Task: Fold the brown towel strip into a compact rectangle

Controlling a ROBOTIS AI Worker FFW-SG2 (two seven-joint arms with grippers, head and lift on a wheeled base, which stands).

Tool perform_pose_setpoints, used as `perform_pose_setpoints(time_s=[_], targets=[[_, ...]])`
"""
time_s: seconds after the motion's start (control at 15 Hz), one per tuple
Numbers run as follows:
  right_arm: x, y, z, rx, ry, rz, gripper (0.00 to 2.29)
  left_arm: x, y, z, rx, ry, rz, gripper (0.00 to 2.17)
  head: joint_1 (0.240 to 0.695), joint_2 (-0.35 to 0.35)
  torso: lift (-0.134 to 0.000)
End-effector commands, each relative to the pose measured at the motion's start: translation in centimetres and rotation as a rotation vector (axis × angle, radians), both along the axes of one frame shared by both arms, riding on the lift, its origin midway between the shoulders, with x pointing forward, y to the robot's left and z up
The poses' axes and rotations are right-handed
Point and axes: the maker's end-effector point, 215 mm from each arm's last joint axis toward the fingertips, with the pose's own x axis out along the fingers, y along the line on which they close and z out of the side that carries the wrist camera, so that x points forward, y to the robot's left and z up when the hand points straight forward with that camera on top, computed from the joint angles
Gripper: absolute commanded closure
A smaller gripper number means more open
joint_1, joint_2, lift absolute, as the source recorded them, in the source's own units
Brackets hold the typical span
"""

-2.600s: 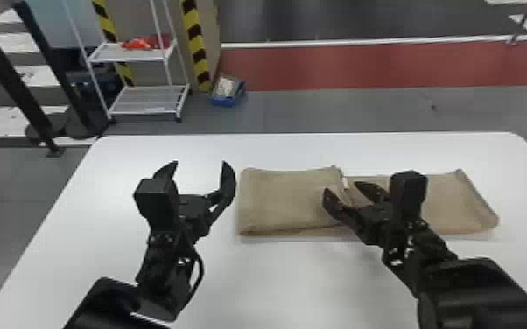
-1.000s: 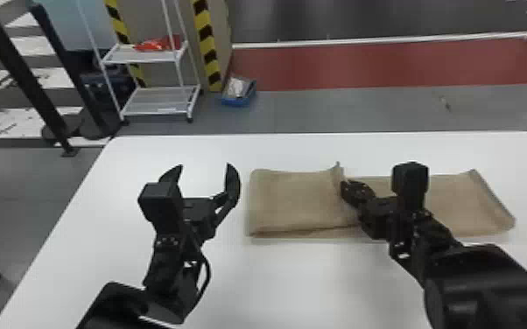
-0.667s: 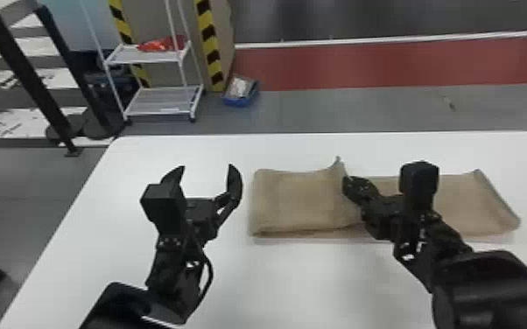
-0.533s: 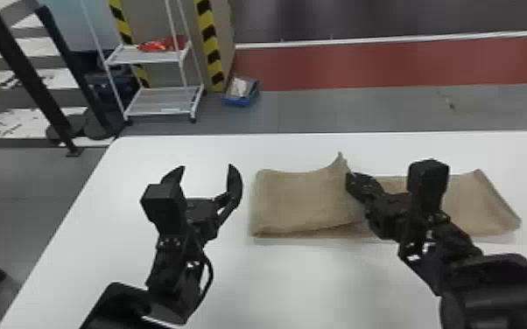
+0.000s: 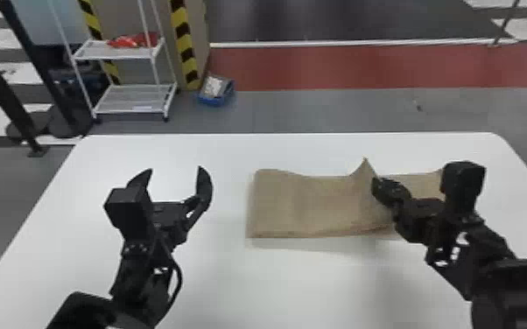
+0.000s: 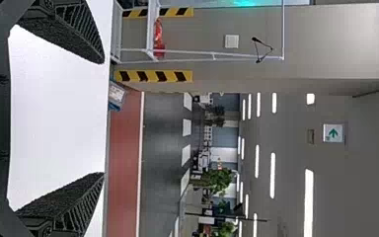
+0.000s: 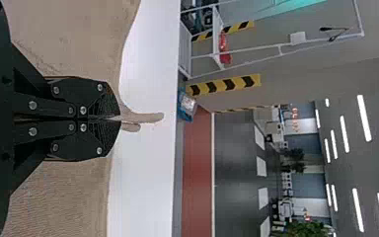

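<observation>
Brown towel strip on white table, edge pinched in right gripper. Right fingers pressed together on the cloth; narrow tongue of it pokes out past their tips, shorter flap right beside it. Head view: cloth peaks up just on the far side of those fingertips. Folded section lies left of them, rest of strip runs on to their right, partly hidden behind the gripper. Left gripper holds nothing, fingers spread wide, towel well apart to their right. Past the left fingers, beyond table's far edge: white shelf cart, red item on its upper shelf, blue bin on floor next to it.
</observation>
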Motion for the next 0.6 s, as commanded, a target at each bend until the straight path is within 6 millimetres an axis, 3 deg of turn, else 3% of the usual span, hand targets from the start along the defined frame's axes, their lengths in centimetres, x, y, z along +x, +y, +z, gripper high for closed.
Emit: perform_pose_setpoints(time_s=[0.0,0.13,0.27,0.33,0.4,0.53], targets=[[-0.1,-0.3,-0.9,0.012,-0.002,-0.005,1.48,0.1,-0.4,0.0,-0.001,0.0,-0.004,0.07,0.695,0.03,-0.123],[-0.2,-1.3,2.9,0.025,-0.062,-0.022,1.48,0.4,-0.9,0.1,-0.005,-0.002,-0.01,0.07,0.695,0.022,-0.123],[-0.5,-5.0,6.7,0.058,-0.106,-0.069,1.48,0.3,-1.1,-0.1,-0.005,0.003,-0.011,0.07,0.695,0.008,-0.123],[-0.5,-7.3,7.6,0.061,-0.118,-0.096,1.48,0.2,-1.1,-0.3,-0.005,0.006,-0.011,0.07,0.695,-0.004,-0.123],[-0.4,-8.8,7.0,0.045,-0.104,-0.112,1.48,0.2,-1.1,-0.3,-0.005,0.006,-0.011,0.07,0.695,-0.017,-0.123],[-0.3,-9.1,2.8,0.046,-0.029,-0.093,1.48,0.1,-1.2,-0.7,-0.004,0.017,-0.012,0.07,0.695,-0.065,-0.123]])
